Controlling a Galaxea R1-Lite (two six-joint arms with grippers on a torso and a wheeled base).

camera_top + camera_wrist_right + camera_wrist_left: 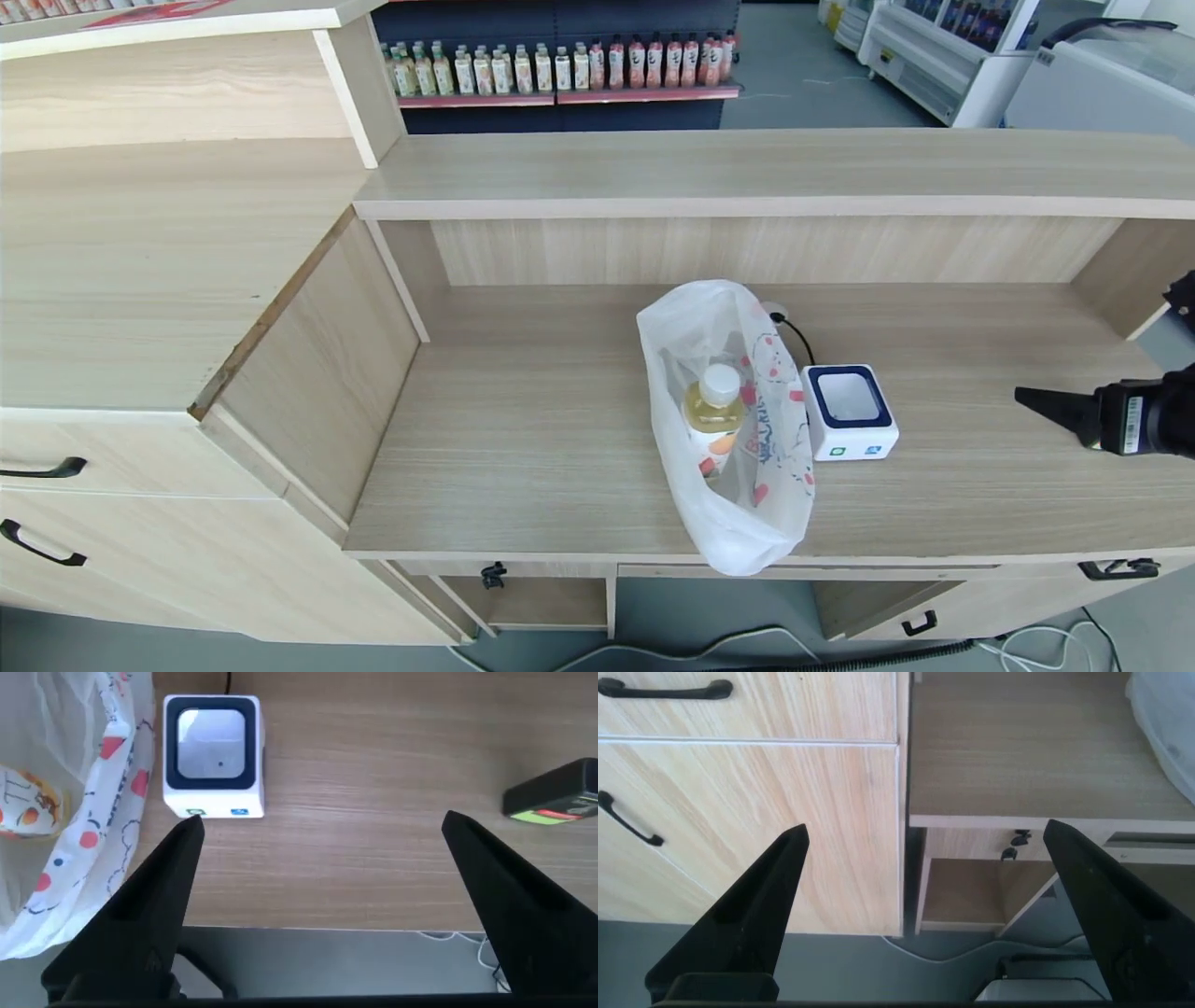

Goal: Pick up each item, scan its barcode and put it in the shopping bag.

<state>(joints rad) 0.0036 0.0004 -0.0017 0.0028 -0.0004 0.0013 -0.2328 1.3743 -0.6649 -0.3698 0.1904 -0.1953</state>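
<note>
A shop: checkout counter (560, 448) (barcode scanner (849, 411) on it), bottled-drink shelves (560, 73) behind.

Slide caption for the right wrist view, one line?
Open right hand above the counter, facing the scanner beside the shopping bag.

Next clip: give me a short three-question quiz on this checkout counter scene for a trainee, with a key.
1. True or false: the bottle lies on the counter outside the shopping bag.
2. The scanner stands: A) on the bag's side toward the robot's left, B) on its side toward the robot's right, C) inside it.
3. Fill in: the right claw is ___ (open or shut).
Key: 1 false, the bottle is inside the bag; 2 B; 3 open.
</note>
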